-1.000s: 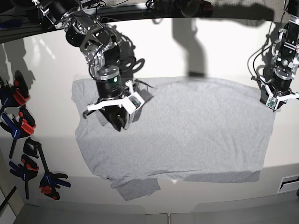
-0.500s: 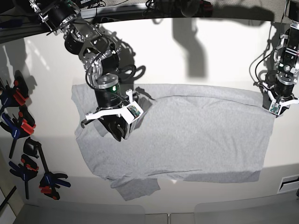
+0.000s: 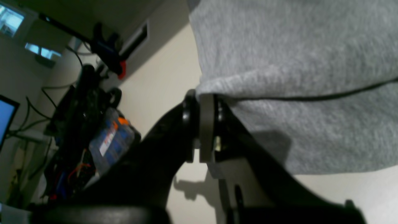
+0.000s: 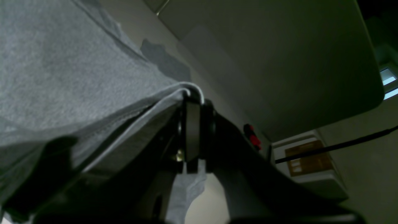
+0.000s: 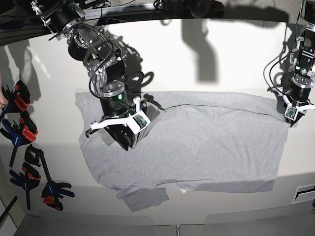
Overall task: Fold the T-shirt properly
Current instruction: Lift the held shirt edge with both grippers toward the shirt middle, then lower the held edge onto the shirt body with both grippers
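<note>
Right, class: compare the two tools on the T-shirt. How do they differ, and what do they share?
The right tool pinches cloth well inside the T-shirt, near the sleeve end; the left tool pinches its far corner. The right arm reaches over the cloth; the left stands beside it. Both are shut on fabric.

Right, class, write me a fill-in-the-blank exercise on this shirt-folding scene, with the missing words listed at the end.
1. The T-shirt lying on the table is light ____ in colour.
2. The left tool is ____ on the shirt's edge.
3. The right tool grips a ____ of the shirt's fabric.
4. In the base view, the clamps lie along the table's ____ side.

Missing words: grey; shut; fold; left
</note>
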`<act>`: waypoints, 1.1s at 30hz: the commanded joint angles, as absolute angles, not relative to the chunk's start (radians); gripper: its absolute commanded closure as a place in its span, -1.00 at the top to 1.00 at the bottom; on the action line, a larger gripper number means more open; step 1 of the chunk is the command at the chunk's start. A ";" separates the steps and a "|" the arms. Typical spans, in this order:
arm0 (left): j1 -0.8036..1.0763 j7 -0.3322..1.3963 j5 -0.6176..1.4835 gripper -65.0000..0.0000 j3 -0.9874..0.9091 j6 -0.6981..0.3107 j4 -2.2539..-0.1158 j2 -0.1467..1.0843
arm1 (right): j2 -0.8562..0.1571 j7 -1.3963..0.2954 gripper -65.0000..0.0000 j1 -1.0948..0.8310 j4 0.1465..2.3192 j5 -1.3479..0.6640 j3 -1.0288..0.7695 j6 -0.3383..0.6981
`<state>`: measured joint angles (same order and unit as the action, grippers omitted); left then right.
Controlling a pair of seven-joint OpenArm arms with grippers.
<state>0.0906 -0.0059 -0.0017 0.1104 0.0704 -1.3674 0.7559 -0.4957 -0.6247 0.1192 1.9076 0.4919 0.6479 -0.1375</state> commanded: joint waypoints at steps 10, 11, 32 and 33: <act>0.023 0.092 0.139 -1.00 0.100 0.086 -1.379 0.725 | -0.406 -0.600 -1.00 0.138 1.887 0.505 0.613 -0.156; 0.015 0.094 0.139 -1.00 0.100 0.086 -1.379 0.723 | -0.396 -0.601 -1.00 0.138 1.884 0.504 0.596 -0.156; -0.001 0.070 0.078 -1.00 0.100 0.086 -1.248 0.723 | -0.334 -0.598 -1.00 0.135 1.755 0.438 0.456 -0.187; -0.001 0.070 0.079 -1.00 0.100 0.086 -1.242 0.723 | -0.327 -0.599 -1.00 0.135 1.755 0.438 0.456 -0.187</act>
<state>0.0143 0.0978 0.0795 0.1104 0.0708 -1.2289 0.7006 -0.3225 -0.6247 0.1154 1.7401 0.4175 0.4629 -0.1688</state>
